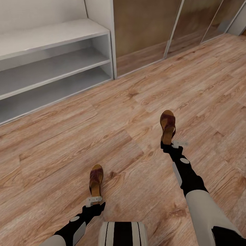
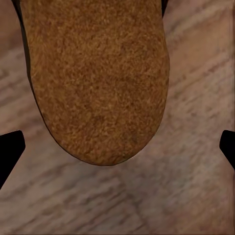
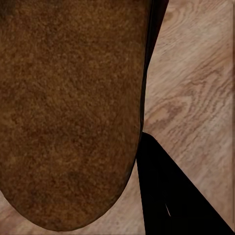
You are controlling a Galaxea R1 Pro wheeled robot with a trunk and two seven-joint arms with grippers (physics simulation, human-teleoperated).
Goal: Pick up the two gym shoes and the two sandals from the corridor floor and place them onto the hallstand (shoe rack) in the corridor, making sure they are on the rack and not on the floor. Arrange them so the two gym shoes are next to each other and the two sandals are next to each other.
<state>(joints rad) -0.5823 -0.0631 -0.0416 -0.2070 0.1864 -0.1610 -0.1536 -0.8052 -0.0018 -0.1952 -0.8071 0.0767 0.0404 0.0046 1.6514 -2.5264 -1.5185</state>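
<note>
Both brown sandals lie out on the wood floor [image 1: 130, 112], well apart from the grey-white shoe rack [image 1: 51, 65], which stands at the wall. The left hand [image 1: 95, 201] sits at the heel of the sandal farther from the rack [image 1: 96, 178], fingers [image 2: 10, 152] spread wide and released. The right hand [image 1: 172, 145] is at the heel of the other sandal [image 1: 168, 125]; whether it grips, I cannot tell.

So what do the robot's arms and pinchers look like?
Both arms are two-coloured: pale grey-white shells on the parts nearer the body, then glossy black sections toward the wrists, each with an oval light-grey patch. The left gripper and right gripper each carry a small whitish bracket at the wrist. In the wrist views, the fingers look plain black and wedge-shaped. No loose cables or lettering show.
</note>
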